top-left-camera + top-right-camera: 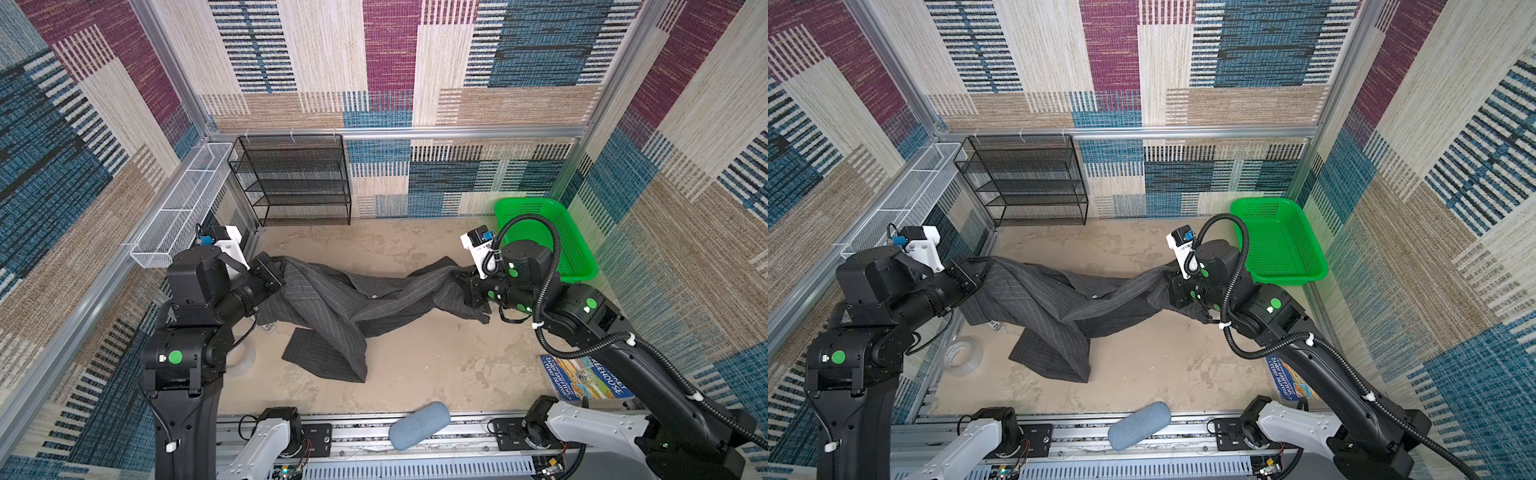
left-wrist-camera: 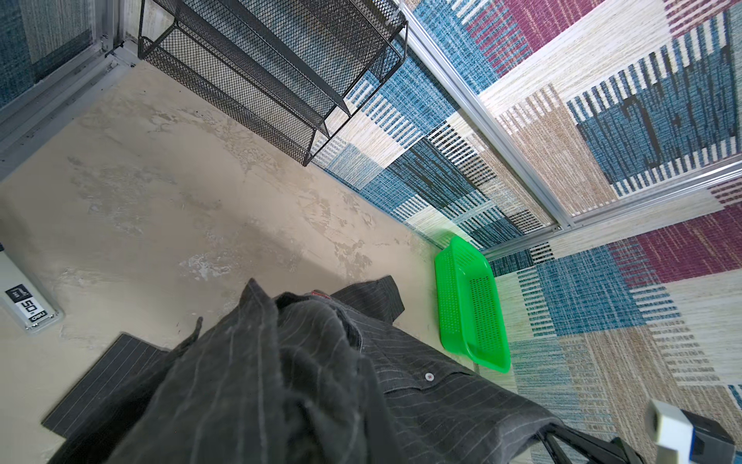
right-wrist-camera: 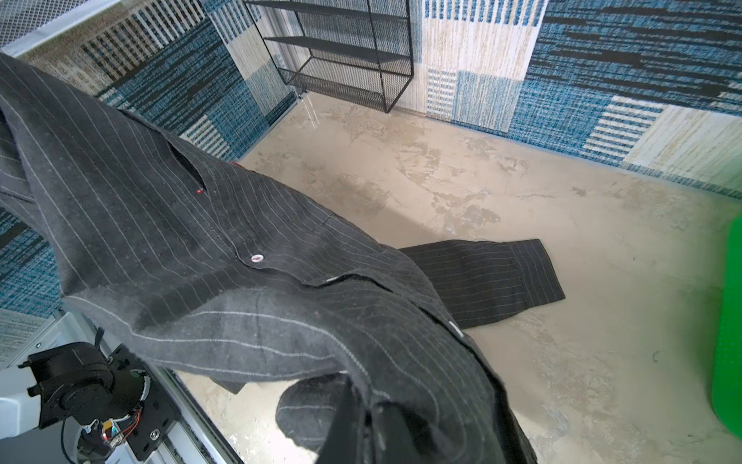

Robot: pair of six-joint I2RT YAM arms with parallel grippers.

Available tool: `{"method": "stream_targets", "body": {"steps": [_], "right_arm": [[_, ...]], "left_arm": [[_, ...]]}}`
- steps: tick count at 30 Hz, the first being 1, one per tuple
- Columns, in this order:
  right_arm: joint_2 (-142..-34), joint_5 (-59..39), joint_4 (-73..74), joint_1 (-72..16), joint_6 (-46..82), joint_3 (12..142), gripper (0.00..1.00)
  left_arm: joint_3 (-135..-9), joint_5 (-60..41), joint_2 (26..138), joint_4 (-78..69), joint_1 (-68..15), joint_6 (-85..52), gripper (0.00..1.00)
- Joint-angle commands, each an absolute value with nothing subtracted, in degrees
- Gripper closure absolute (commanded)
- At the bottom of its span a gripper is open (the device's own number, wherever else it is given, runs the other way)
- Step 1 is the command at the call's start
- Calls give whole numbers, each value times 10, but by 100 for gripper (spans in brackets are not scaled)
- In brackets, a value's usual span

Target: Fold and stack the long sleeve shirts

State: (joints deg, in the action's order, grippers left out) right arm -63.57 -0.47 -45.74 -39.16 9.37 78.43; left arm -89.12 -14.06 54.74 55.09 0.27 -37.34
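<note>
While the dark charcoal-grey pinstriped long sleeve shirt [image 1: 345,301] [image 1: 1059,301] hangs as a twisted band above the middle of the beige mottled desk [image 1: 419,365], one sleeve [image 1: 322,353] droops from it and lies flat on the desk towards the front edge, its cuff showing in the left wrist view. A small pale button [image 1: 374,296] [image 3: 256,258] sits on the raised cloth about halfway along. The left pincer [image 1: 276,270] [image 1: 976,270] is clamped tight on the shirt's left end, near the desk's left edge, and the right pincer [image 1: 463,284] [image 1: 1169,284] is clamped tight on the opposite end, right of the middle; in both wrist views the bunched fabric [image 2: 281,381] hides the fingertips. Behind the right pincer a bright green perforated plastic basket [image 1: 552,232] stands in the back right corner. A black wire-mesh shelf rack [image 1: 291,178] stands against the back edge on the left, with a long white wire-mesh tray [image 1: 183,203] mounted along the left wall beside it. A clear roll of tape [image 1: 962,355] lies by the left edge, a colourful paperback book [image 1: 590,378] by the right edge, and a blue-grey oblong pouch [image 1: 419,424] on the front rail.
</note>
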Motion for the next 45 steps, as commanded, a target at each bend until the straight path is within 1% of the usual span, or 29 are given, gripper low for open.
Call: {"method": "stream_targets", "body": {"steps": [1, 3, 5, 8, 10, 11, 12, 13, 14, 15, 16, 18, 21, 24, 26, 28, 30, 34, 36, 39, 43, 45], "right_arm": [[-670, -68, -420, -324, 55, 792, 94], [-702, -137, -388, -247, 35, 790, 94], [-753, -189, -364, -189, 16, 798, 94], [-860, -239, -336, -135, -5, 838, 94], [-958, -256, -326, -113, -13, 887, 93], [-1007, -257, -321, -104, -13, 913, 91], [-1052, -252, -318, -97, -11, 947, 89], [-1100, -233, -313, -92, -5, 979, 86], [-1140, -201, -305, -89, 0, 1006, 82], [-1174, -173, -299, -89, 3, 1029, 78], [-1209, -139, -290, -89, 8, 1054, 74], [-1245, -105, -283, -89, 18, 1079, 67], [-1246, -70, -274, -97, 26, 1070, 57], [-1174, -24, -256, -131, 19, 989, 49], [-1111, -10, -258, -174, 24, 926, 44], [-1055, 16, -265, -231, 41, 864, 39], [-1004, 8, -265, -297, 80, 803, 35], [-928, -3, -224, -421, 171, 694, 33], [-922, 7, -217, -488, 199, 683, 33], [-962, 54, -239, -591, 198, 714, 33], [-1033, 59, -224, -665, 155, 757, 33], [-1074, 51, -219, -687, 133, 789, 33]], "left_arm": [[-875, -125, 589, 509, 4, -371, 100], [-873, -122, 640, 482, 4, -378, 100], [-888, -118, 703, 465, 4, -379, 100], [-927, -128, 820, 444, 4, -382, 100], [-959, -137, 901, 434, 3, -387, 100], [-974, -131, 939, 433, 4, -390, 93], [-986, -124, 968, 433, 4, -389, 82], [-1000, -108, 999, 433, 3, -386, 63], [-1013, -88, 1028, 433, 4, -383, 48], [-1025, -70, 1050, 436, 4, -379, 40], [-1042, -49, 1076, 445, 3, -373, 33], [-1077, -25, 1116, 464, 4, -364, 26], [-1106, -16, 1133, 487, 4, -354, 22], [-1083, -26, 1097, 486, 4, -353, 22], [-1041, -39, 1053, 478, 3, -351, 22], [-982, -52, 1000, 466, 4, -351, 22], [-914, -65, 942, 447, 4, -356, 22], [-800, -73, 833, 417, 4, -367, 22], [-775, -75, 802, 421, 6, -367, 22], [-759, -79, 778, 434, 13, -364, 22], [-742, -97, 750, 438, 38, -365, 23], [-735, -108, 732, 442, 55, -364, 24]]}}
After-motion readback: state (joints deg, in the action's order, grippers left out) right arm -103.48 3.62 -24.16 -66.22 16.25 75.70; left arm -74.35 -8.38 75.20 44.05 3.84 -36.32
